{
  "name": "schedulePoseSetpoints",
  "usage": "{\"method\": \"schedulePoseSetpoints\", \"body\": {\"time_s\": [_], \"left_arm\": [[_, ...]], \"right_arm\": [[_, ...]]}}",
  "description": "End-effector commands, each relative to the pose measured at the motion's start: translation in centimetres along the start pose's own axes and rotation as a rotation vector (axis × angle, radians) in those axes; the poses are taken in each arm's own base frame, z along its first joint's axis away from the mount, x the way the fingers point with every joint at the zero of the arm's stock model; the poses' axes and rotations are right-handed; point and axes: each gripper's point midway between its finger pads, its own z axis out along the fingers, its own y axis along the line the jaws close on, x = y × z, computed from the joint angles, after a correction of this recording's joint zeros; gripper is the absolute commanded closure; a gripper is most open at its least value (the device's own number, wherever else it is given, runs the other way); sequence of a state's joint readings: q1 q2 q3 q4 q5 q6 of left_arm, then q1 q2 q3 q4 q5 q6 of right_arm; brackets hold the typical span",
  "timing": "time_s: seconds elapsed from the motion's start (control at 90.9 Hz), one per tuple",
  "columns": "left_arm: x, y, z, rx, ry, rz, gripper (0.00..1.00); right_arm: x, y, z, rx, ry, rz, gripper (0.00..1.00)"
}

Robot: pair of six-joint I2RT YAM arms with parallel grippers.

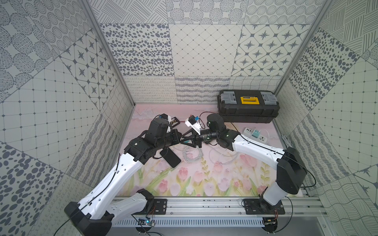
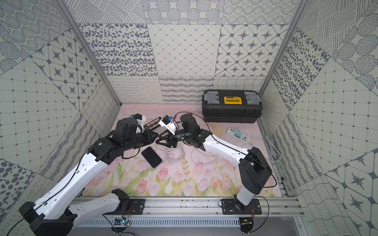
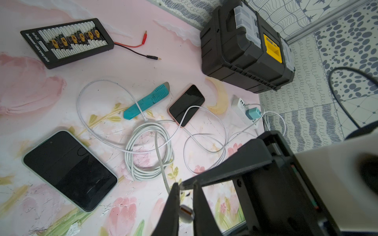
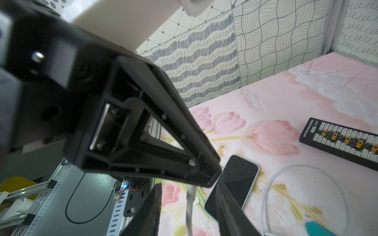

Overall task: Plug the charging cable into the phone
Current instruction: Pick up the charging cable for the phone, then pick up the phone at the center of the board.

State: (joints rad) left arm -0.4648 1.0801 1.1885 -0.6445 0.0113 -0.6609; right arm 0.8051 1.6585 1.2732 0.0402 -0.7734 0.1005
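your left fingers [image 3: 170, 210] clamp the plug [image 3: 185, 212]; right fingers [image 4: 151, 208], apart, seemingly straddle the cable [image 4: 190, 202] near the phone [image 4: 233, 183].

Between the left gripper's [image 3: 185, 189] black fingers [image 3: 169, 212], the white cable [image 3: 129, 155] ends grey; beside them lies a black-screened, green-rimmed phone [image 3: 69, 170] on a pink tulip-patterned mat [image 3: 30, 85].

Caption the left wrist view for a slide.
Left gripper pinching the charging-cable plug, the green-edged phone lying screen-up on the floral mat beside the coil.
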Motion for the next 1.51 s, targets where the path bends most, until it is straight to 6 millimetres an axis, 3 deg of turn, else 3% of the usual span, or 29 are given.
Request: {"method": "schedulePoseSetpoints", "body": {"time_s": [0.0,0.242,0.561,0.638,0.693,0.77,0.869,0.902,0.957,1.067,1.243,1.342,1.496], "left_arm": [[-0.4,-0.7,0.3,0.032,-0.015,-0.012,1.0],[-0.2,-0.5,0.6,0.024,-0.008,-0.013,1.0],[0.2,0.0,1.0,0.01,0.001,-0.012,1.0],[0.3,0.1,1.1,0.006,0.004,-0.011,0.98],[0.3,0.4,1.1,-0.003,0.001,-0.009,0.84],[0.0,1.8,0.8,-0.076,-0.038,-0.031,0.45],[-0.8,5.3,-0.9,-0.244,-0.133,-0.098,0.07],[-0.8,6.7,-1.8,-0.304,-0.163,-0.14,0.02],[-0.4,8.9,-3.1,-0.386,-0.189,-0.203,0.01],[2.1,12.0,-3.6,-0.451,-0.117,-0.344,0.01],[8.3,15.6,0.5,-0.585,0.195,-0.526,0.01],[11.0,17.2,2.6,-0.689,0.319,-0.6,0.01],[13.2,18.7,5.5,-0.781,0.401,-0.691,0.01]], "right_arm": [[-0.8,0.2,0.8,0.005,-0.002,-0.019,0.57],[-1.1,-0.5,1.2,0.041,-0.005,-0.012,0.71],[-1.8,-0.5,1.2,0.037,-0.023,-0.007,1.0],[-2.0,-0.5,1.1,0.042,-0.026,0.002,1.0],[-1.9,-0.5,1.2,0.04,-0.025,0.009,1.0],[-1.8,-0.5,1.1,0.036,-0.022,0.014,1.0],[-1.2,-1.0,0.8,0.036,-0.013,0.04,1.0],[-0.9,-1.4,0.6,0.043,-0.011,0.05,1.0],[-0.2,-2.3,-0.1,0.062,-0.011,0.072,1.0],[1.2,-4.4,-1.9,0.13,-0.021,0.119,1.0],[2.0,-7.6,-5.5,0.22,-0.081,0.222,1.0],[2.3,-8.0,-6.2,0.238,-0.088,0.236,1.0],[2.3,-7.7,-6.2,0.218,-0.092,0.244,1.0]]}}
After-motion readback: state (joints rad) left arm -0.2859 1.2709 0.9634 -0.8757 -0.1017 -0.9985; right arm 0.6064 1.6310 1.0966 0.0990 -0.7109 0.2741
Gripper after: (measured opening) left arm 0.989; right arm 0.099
